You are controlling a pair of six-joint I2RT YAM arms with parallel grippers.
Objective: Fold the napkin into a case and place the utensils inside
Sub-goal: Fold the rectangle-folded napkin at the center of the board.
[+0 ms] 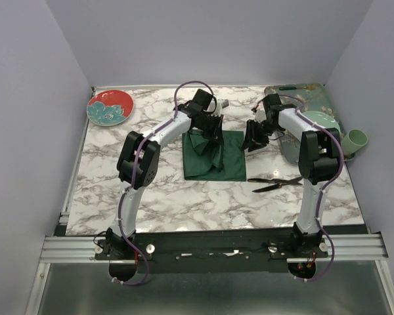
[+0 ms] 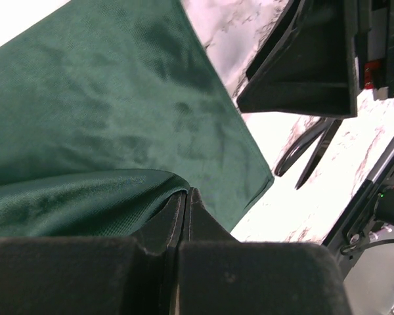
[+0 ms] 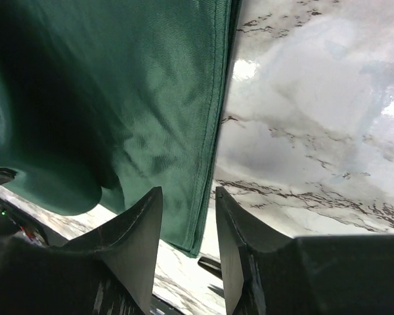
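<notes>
The left claw (image 2: 186, 193) is clenched on a raised fold of the napkin (image 1: 231, 164); the right claw (image 3: 187, 197) is parted, holding nothing, the cloth's hem just beyond its tips, the utensils (image 1: 276, 184) behind it; it should pin that hem while the left lays the fold flat.

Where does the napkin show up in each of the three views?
Top external: napkin at the table's centre, between the two arms.
Left wrist: napkin fills the left and centre, a fold pinched in the left gripper.
Right wrist: napkin fills the left half, its hemmed edge running down the middle.
Shared landmark: marble table, seen right of the napkin in both wrist views.
</notes>
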